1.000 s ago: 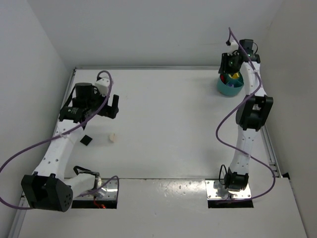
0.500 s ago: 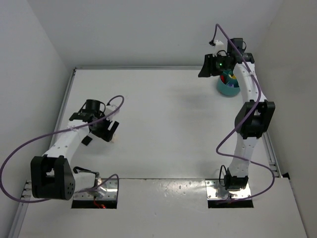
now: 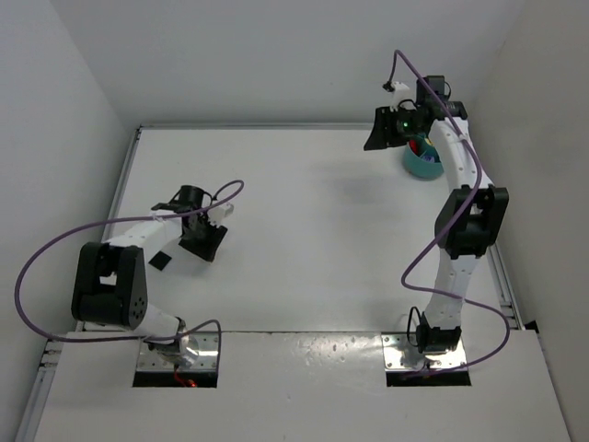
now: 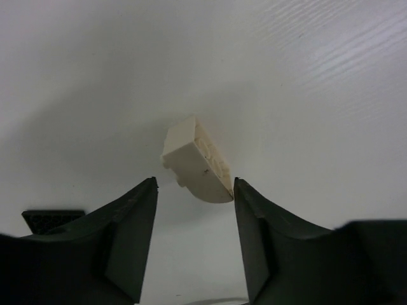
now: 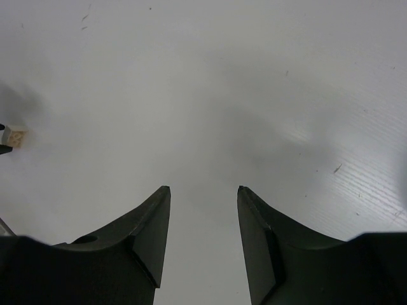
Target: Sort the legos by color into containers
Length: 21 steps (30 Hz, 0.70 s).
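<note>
Top external view: over the white table (image 3: 304, 230), the left arm (image 3: 138, 235) has folded down from its raised pose a second ago and now sits low near the table's left side. The right arm (image 3: 460, 184) has swung left, off the teal dish (image 3: 421, 166) at the far right, which holds coloured legos (image 3: 421, 145). The right gripper (image 5: 203, 190) is spread, with nothing between the jaws and bare table below. The left gripper (image 4: 194, 182) has narrowed from wide but its jaws are apart, not pinching. The cream brick (image 4: 196, 162) lies on the table just past the fingertips, tilted, its lower edge near the right tip. A small black square (image 3: 160, 261) lies beside it. Judgement: the right arm's drop is done, the cream brick's pick is starting, and the jaws need to close more.
</note>
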Each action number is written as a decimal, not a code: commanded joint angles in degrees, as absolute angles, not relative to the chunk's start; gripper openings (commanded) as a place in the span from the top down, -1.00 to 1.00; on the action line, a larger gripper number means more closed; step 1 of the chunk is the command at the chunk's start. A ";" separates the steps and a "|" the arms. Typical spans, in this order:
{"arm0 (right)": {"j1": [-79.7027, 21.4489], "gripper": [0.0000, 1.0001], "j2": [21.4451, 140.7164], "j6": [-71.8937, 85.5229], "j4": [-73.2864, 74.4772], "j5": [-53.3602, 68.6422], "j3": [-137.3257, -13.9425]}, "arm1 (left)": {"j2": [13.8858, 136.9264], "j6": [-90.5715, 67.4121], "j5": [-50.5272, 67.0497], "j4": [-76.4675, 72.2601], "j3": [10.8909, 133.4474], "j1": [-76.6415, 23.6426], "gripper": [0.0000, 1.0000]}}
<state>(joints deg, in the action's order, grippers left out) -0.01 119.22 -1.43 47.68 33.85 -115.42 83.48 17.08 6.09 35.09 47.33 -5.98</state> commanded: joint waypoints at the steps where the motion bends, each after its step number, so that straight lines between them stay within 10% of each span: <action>1: -0.53 0.05 115.40 -1.41 46.67 34.63 -115.58 | 85.94 15.82 5.54 33.05 49.12 -6.50 -0.09; 11: -1.58 0.05 110.85 4.38 43.52 41.53 -107.54 | 85.37 16.96 9.56 31.38 49.75 -6.50 0.77; 21: -8.61 0.03 99.85 1.24 38.50 67.23 -87.19 | 67.23 16.10 47.08 31.28 56.85 -5.62 0.77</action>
<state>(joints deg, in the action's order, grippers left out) -6.44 104.16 4.89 42.06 56.69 -88.23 67.37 17.54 32.84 31.90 52.71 -4.95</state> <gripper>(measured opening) 0.483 0.314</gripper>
